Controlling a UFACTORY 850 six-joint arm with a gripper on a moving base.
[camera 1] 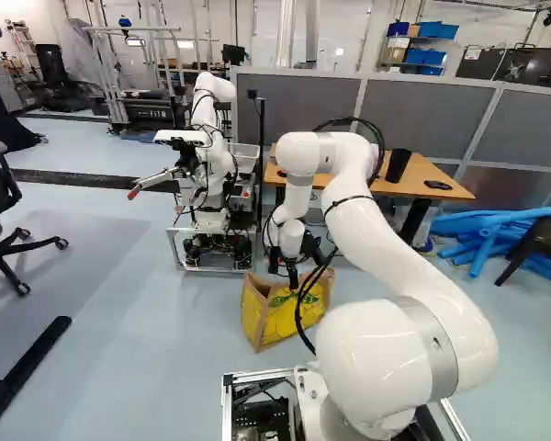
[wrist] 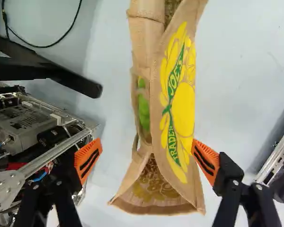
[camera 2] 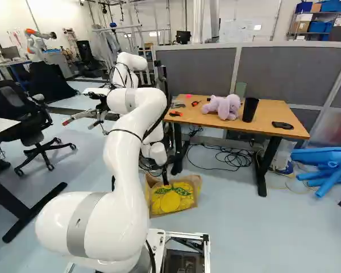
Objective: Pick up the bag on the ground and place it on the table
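The gripper [camera 1: 292,276] hangs down at the top opening of the brown and yellow bag [camera 1: 288,317] in the left base view. The bag stands upright on the floor ahead of my base. In the wrist view the gripper [wrist: 147,159] is open, its orange pads on either side of the bag [wrist: 183,111]; one pad overlaps the printed side, and contact cannot be told. Something green shows inside the bag's narrow opening. The wooden table [camera 2: 292,128] stands beyond the bag, to its right in the right base view.
Another robot [camera 1: 211,165] on its wheeled frame stands close beyond the bag. A purple plush toy [camera 2: 223,107], a black cup [camera 2: 250,109] and small tools are on the table. Cables [camera 2: 230,159] lie under it, blue tubes [camera 2: 329,166] beside it. An office chair [camera 1: 9,220] is far left.
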